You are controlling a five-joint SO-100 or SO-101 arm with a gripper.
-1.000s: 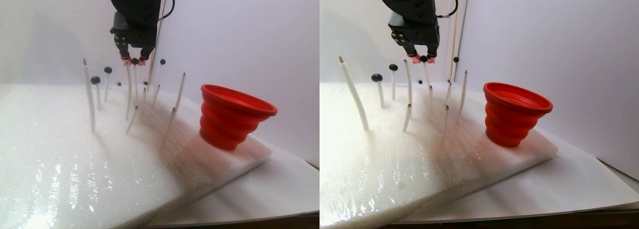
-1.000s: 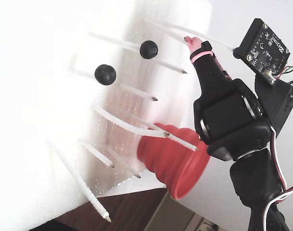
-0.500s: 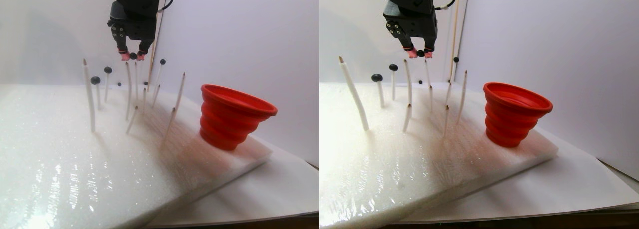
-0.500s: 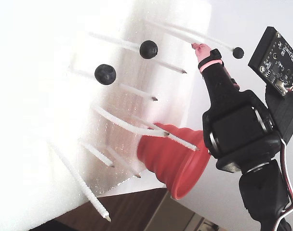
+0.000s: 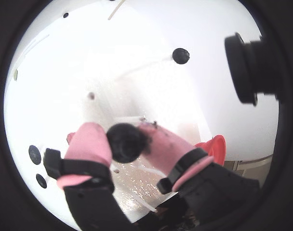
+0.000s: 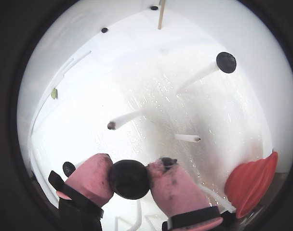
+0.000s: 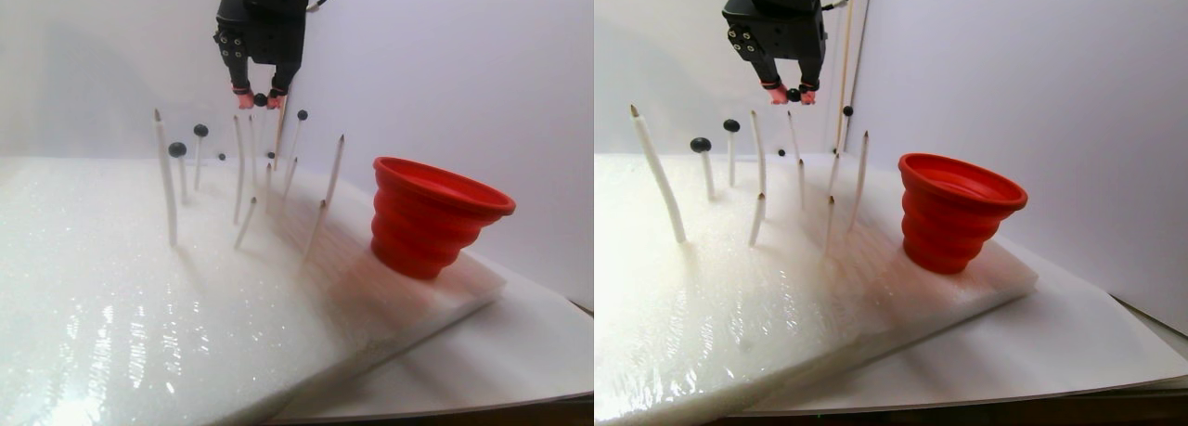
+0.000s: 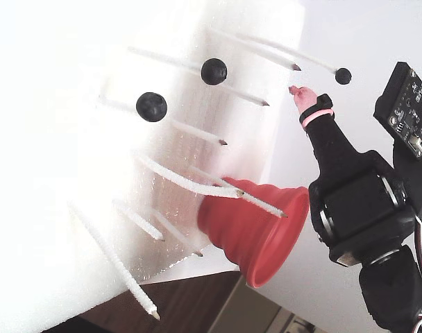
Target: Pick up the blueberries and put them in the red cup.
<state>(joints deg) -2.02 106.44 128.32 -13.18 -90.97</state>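
Observation:
My gripper (image 5: 125, 136) is shut on one blueberry (image 5: 126, 144), pinched between its pink-tipped fingers; the other wrist view shows the same gripper (image 6: 130, 173) and held berry (image 6: 129, 182). In the stereo pair view the gripper (image 7: 260, 99) hangs high above the white sticks, left of and above the red cup (image 7: 436, 217). The ribbed cup stands upright on the foam; it shows at the right edge in both wrist views (image 5: 215, 147) (image 6: 250, 185). More blueberries sit on stick tips (image 7: 176, 149) (image 7: 200, 130) (image 6: 226, 62) (image 8: 214, 71).
Several thin white sticks (image 7: 167, 180) stand in the white foam slab (image 7: 186, 296) under and around the gripper. Some are bare (image 6: 125, 119). A second camera (image 5: 247, 67) juts in at the right. White walls stand behind the slab.

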